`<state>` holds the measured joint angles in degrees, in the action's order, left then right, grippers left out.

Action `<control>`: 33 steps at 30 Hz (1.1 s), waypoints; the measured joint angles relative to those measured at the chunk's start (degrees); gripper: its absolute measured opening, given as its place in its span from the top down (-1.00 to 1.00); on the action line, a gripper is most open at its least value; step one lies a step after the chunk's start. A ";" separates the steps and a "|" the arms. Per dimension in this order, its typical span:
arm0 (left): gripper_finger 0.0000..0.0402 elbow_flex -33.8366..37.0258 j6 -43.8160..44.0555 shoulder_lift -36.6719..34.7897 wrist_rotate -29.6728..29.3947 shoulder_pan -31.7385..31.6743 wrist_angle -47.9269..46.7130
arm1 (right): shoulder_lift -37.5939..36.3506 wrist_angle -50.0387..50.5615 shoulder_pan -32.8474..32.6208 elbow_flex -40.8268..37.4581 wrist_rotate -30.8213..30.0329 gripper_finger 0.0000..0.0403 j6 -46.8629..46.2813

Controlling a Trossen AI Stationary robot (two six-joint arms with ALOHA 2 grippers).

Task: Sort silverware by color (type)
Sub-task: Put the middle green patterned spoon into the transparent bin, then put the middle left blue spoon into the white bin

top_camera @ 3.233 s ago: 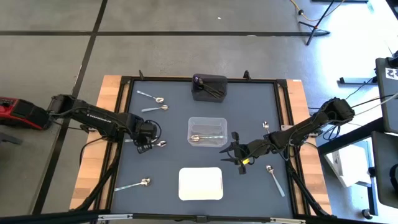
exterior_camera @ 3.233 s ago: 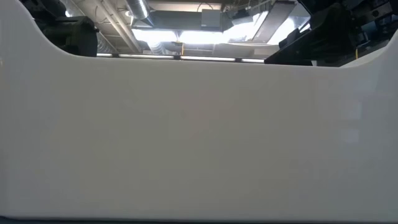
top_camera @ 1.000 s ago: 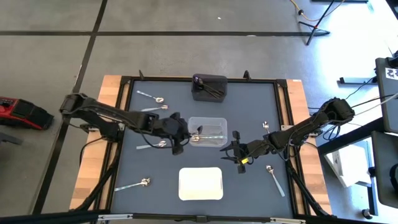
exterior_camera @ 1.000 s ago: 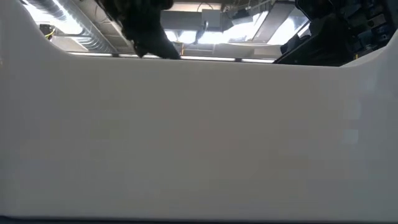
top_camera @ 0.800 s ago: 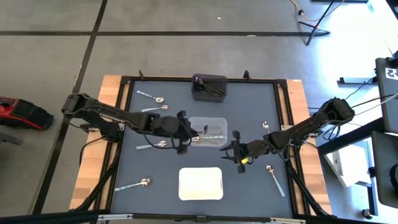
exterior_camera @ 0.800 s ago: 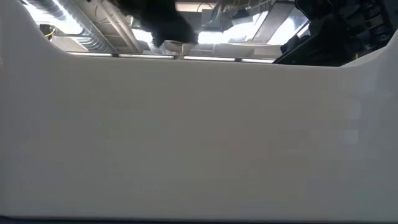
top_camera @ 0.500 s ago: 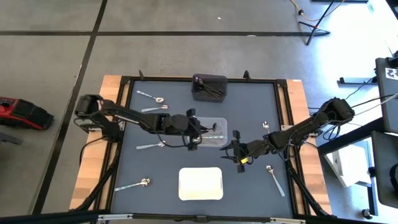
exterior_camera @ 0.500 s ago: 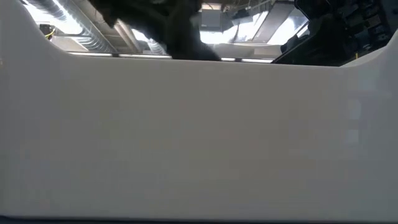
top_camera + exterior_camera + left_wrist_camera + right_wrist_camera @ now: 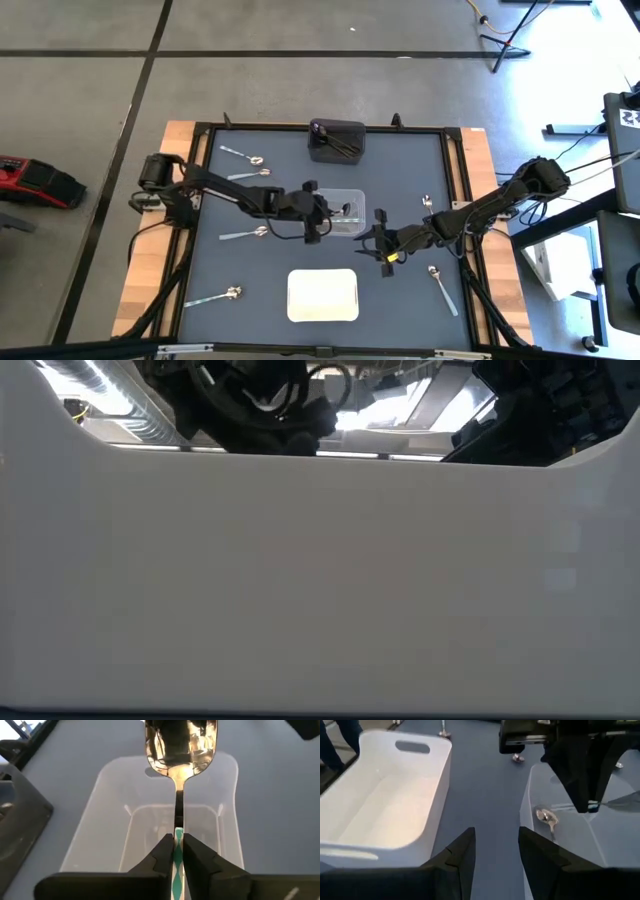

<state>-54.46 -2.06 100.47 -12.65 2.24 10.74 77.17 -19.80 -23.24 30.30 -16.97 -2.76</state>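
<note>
Now I see my left gripper (image 9: 178, 851) pinching a light, stiff, slippery silver spoon (image 9: 178, 765) by its thin patterned handle over the clear tray (image 9: 102, 840), while my right gripper (image 9: 496, 851) waits nearby, fingers apart, empty.

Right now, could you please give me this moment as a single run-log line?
left gripper: shut on silver spoon, over clear tray | right gripper: open, empty, beside clear tray | white tray: no spoons
</note>
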 joint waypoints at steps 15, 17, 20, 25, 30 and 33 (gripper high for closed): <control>0.39 -0.15 3.63 -7.80 0.12 0.45 -10.46 | -0.02 1.25 0.01 -0.04 -0.15 0.30 0.46; 0.39 -0.15 4.73 -11.34 -0.18 0.89 -15.36 | -0.02 1.29 0.00 -0.04 -0.17 0.30 0.50; 0.40 -0.15 6.49 -16.66 -0.74 2.08 -20.73 | -0.02 1.30 -0.01 -0.04 -0.17 0.30 0.50; 0.40 1.65 10.87 -24.51 -2.98 4.60 -30.62 | -0.02 0.88 0.01 -0.04 -0.20 0.30 0.91; 0.40 8.64 16.94 -33.01 -2.88 7.63 -32.93 | -0.02 -0.22 0.01 -0.04 -0.52 0.30 1.97; 0.40 13.81 21.33 -38.68 -4.43 9.09 -32.81 | -0.02 -0.08 0.01 -0.04 -0.48 0.30 1.97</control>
<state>-40.65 19.27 61.79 -17.08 11.32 -22.08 77.14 -19.88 -23.22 30.26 -17.45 -0.80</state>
